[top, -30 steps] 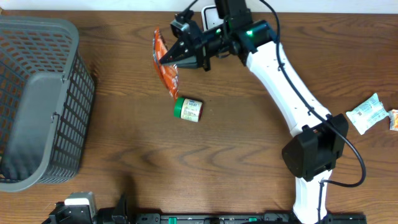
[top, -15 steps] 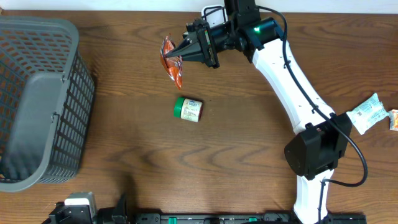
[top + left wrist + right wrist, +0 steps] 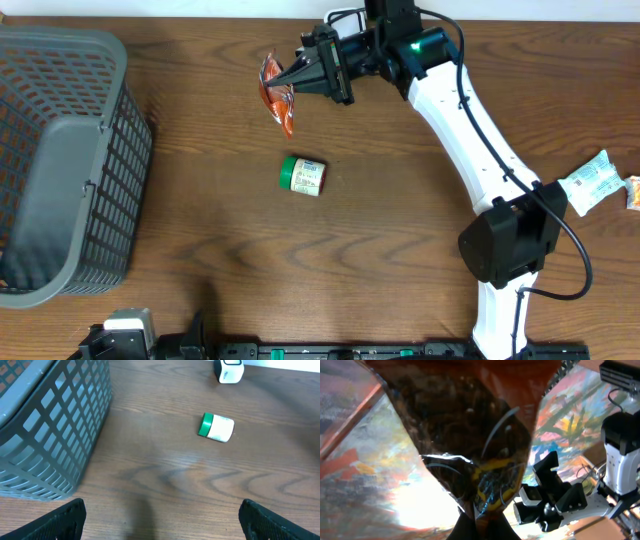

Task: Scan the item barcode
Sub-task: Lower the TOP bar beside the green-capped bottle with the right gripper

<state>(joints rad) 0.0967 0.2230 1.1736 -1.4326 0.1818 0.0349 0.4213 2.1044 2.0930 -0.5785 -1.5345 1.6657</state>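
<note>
- The right gripper (image 3: 297,80) is out over the far side of the table (image 3: 200,250), its arm stretched from the near edge and its fingers pointing left towards the basket side.
- Its two fingers are pinched tight together on the edge of an orange snack packet (image 3: 277,100), which sticks out leftwards and downwards from the fingertips in the overhead view.
- The packet is crumpled and shiny. From overhead I cannot tell whether its lower corner touches the wood or hangs clear.
- In the right wrist view the packet (image 3: 470,435) fills the upper middle of the frame, dark red foil with bright reflections, narrowing down to where the dark fingertips (image 3: 472,527) clamp it at the bottom.
- No barcode can be made out on the packet in any view.
- A small jar with a green cap (image 3: 302,175) lies on its side on the table, nearer the robot than the packet and apart from it. It also shows in the left wrist view (image 3: 216,427).
- A grey mesh basket (image 3: 60,160) stands at the left end of the table, well apart from the jar.
- The left gripper (image 3: 162,520) is spread wide and holds nothing. Only its two dark fingertips (image 3: 60,520) show, at the bottom corners of the left wrist view, above bare wood.
- A small white and black device (image 3: 229,370) stands at the far edge in the left wrist view, beyond the jar.
- A white packet (image 3: 590,182) lies at the right edge of the table.
</note>
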